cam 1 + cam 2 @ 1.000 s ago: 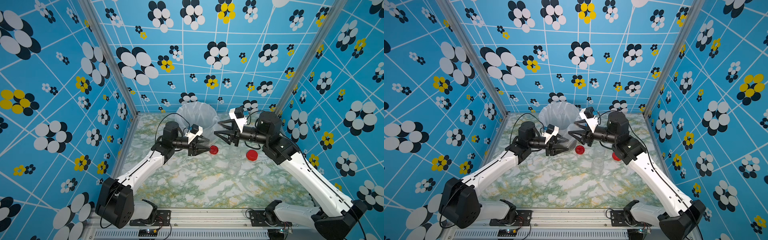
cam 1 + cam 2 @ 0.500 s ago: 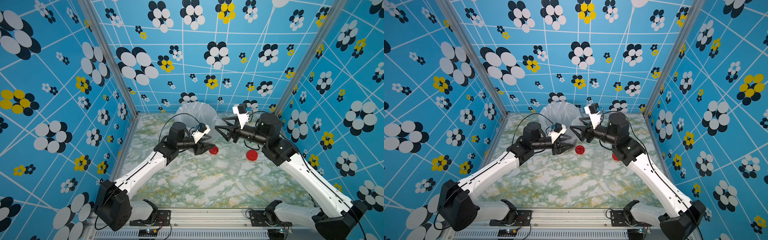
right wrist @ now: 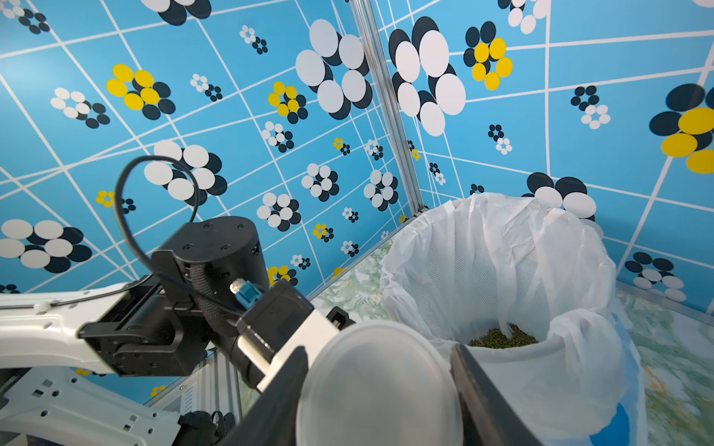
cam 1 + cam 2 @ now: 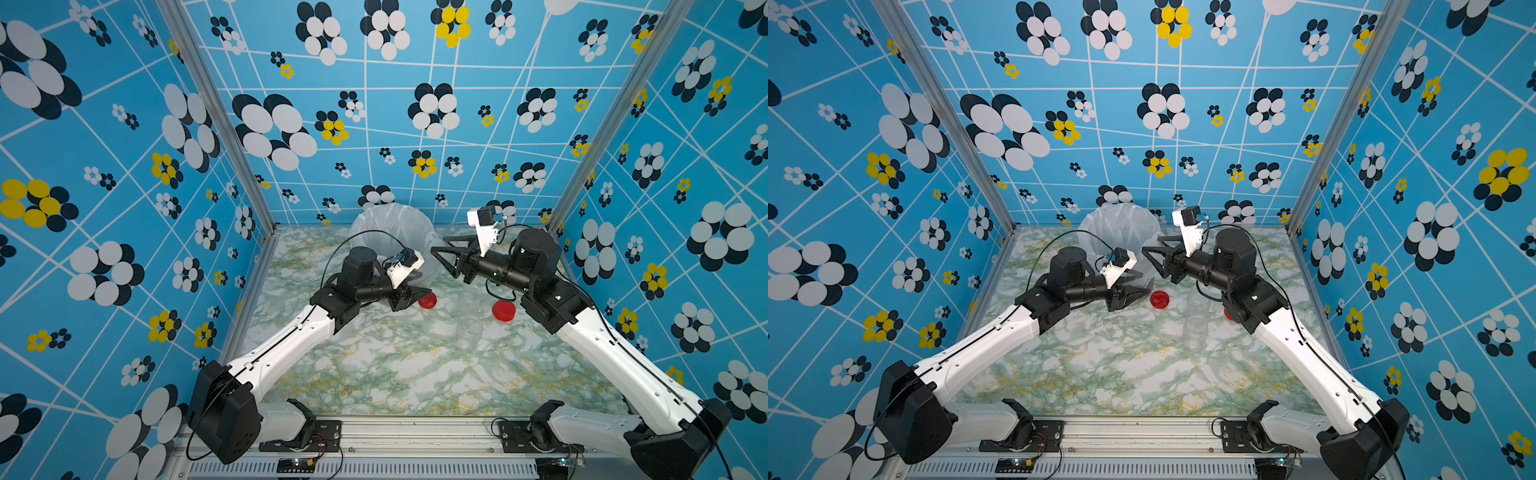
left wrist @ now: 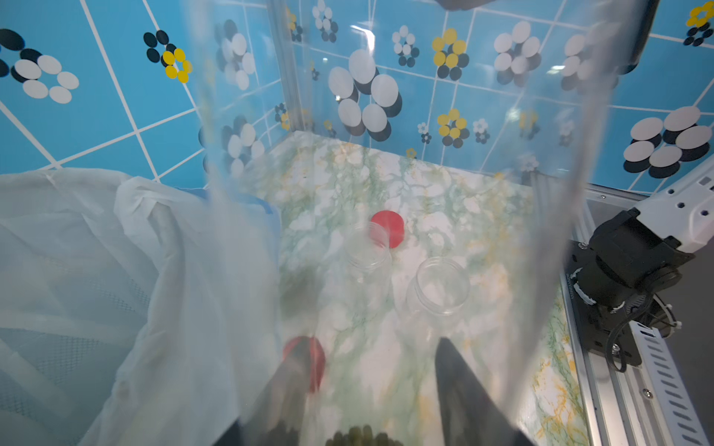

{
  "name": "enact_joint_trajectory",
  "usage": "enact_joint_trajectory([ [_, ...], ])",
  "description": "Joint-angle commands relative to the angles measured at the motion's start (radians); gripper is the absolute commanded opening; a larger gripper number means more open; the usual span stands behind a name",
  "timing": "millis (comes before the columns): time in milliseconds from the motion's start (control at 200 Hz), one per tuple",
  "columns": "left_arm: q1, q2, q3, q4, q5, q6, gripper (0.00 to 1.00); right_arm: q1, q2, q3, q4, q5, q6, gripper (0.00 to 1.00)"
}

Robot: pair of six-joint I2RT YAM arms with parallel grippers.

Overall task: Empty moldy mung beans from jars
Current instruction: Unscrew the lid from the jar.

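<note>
Under both grippers spreads the green-veined marble table (image 4: 395, 374). At its far side stands the bucket (image 4: 388, 228), lined with a white bag. It is close beside the fingers of the left gripper (image 4: 417, 296) and directly ahead of the right gripper (image 4: 437, 252), a little lower than that gripper's fingers. The two grippers face each other at the bucket's near side, close but apart.

The left gripper is clamped around the slim jar (image 5: 247, 251), which lies along its fingers with the open mouth pointing away from the palm. Its wrist view looks straight down the clear walls. Ahead of that mouth, on the table, the two open jars (image 5: 438, 285) stand upright, side by side. In both top views they sit below the right gripper and back toward its wrist.

The right gripper is closed on the clear whitish lid (image 3: 378, 386), a round disc pinched edge to edge between its fingers. Two red lids (image 4: 427, 300) lie flat on the table, one just past the left gripper's fingertips and one beside the right arm, behind the open jars.

Heaped in the bottom of the bag lie mung beans (image 3: 502, 338), ahead of the right gripper's fingers and past the lid. A few more mung beans (image 5: 359, 434) sit in the held jar at the end nearest the left gripper's palm.
</note>
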Motion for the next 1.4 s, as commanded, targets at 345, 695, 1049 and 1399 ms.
enact_joint_trajectory([
  [345, 0.118, 0.025, 0.031, -0.042, 0.091, -0.120, 0.41, 0.027, -0.055, 0.072, -0.317, -0.474, -0.461, 0.00],
  [695, 0.087, 0.008, 0.027, -0.030, -0.046, -0.126, 0.40, 0.021, 0.010, 0.098, -0.197, -0.165, -0.165, 0.70],
  [1049, -0.031, 0.006, 0.051, -0.082, -0.202, -0.042, 0.40, 0.021, 0.051, 0.061, -0.015, -0.097, 0.049, 0.54],
  [1399, -0.026, -0.009, 0.072, -0.102, -0.220, -0.030, 0.40, 0.021, 0.049, 0.081, -0.091, -0.125, -0.049, 0.38],
])
